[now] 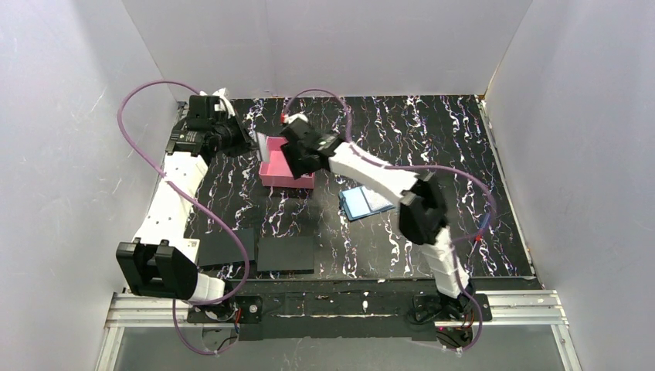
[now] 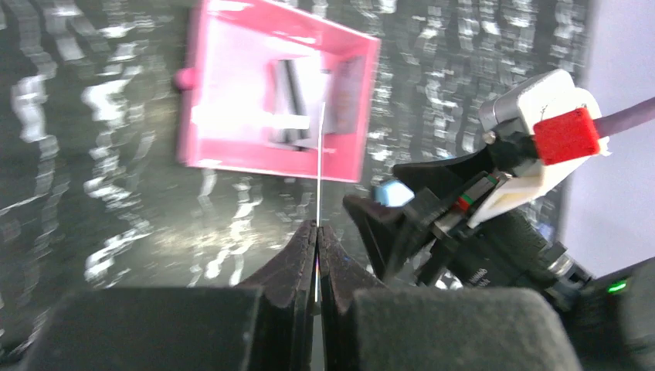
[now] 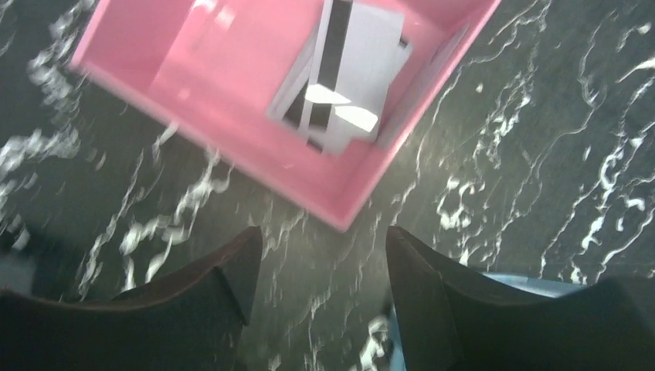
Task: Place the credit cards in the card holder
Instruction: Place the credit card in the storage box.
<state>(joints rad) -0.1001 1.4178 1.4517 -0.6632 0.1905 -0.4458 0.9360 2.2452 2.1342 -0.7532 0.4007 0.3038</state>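
Note:
The pink box sits at the back middle of the table. Inside it lie credit cards (image 3: 359, 58), pale grey, one with a black stripe, stacked askew against the right wall. My right gripper (image 3: 323, 236) hovers open just past the box's near corner (image 3: 340, 220), with nothing between its fingers. My left gripper (image 2: 317, 226) is shut on another credit card (image 2: 319, 170), seen edge-on as a thin white line that reaches over the box. In the top view the left gripper (image 1: 249, 141) is at the box's left side and the right gripper (image 1: 300, 161) is over it.
The flat blue card holder lies open to the right of the box, under the right arm. Two flat black pads (image 1: 225, 247) (image 1: 286, 253) rest near the front edge. White walls close in the table on three sides.

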